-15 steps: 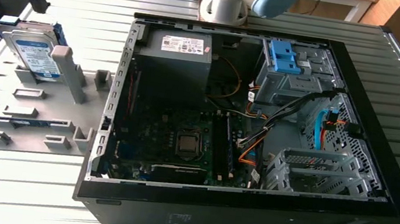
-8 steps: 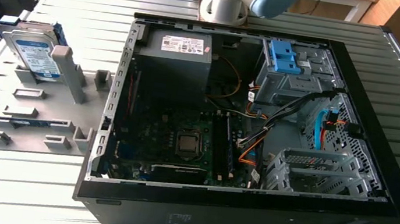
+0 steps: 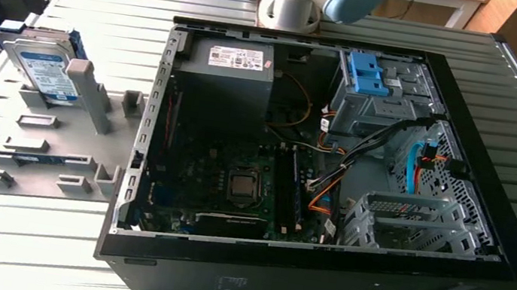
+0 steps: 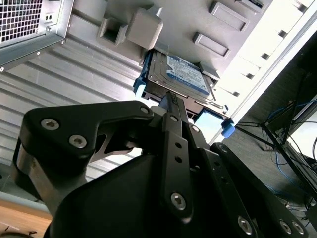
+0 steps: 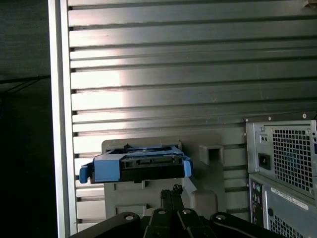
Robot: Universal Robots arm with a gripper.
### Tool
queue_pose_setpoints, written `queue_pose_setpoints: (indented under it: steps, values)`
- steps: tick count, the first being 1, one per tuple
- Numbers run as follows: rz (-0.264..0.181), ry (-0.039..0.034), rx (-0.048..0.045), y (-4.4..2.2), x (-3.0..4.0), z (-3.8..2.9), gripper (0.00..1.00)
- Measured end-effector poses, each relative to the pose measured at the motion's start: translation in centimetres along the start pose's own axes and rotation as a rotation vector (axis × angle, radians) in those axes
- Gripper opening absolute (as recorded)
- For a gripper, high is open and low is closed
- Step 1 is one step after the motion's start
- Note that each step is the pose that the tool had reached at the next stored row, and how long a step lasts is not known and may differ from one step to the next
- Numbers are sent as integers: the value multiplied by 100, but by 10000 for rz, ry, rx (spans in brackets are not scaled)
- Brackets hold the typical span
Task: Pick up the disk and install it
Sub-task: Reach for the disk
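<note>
Disk (image 4: 181,77) stands just beyond the closed gripper (image 4: 171,100)

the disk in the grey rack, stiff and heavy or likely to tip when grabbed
The disk looks metal-bodied, so probably rigid and heavy for its size. It stands on edge, tilted in the grey rack, so a sideways push might tip it. Its blue plastic bracket may flex slightly.
</note>
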State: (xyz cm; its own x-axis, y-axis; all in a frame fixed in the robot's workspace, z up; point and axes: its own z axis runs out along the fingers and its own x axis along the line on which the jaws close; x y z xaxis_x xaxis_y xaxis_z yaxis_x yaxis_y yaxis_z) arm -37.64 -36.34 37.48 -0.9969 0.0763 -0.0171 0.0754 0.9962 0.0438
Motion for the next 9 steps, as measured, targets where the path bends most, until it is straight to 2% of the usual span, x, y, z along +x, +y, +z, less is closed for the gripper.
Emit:
queue_pose_setpoints:
  steps: [3,9]
  values:
    - [1,-1,-1,-1,26,0,11]
    - [0,0,0,-12,160,-3,11]
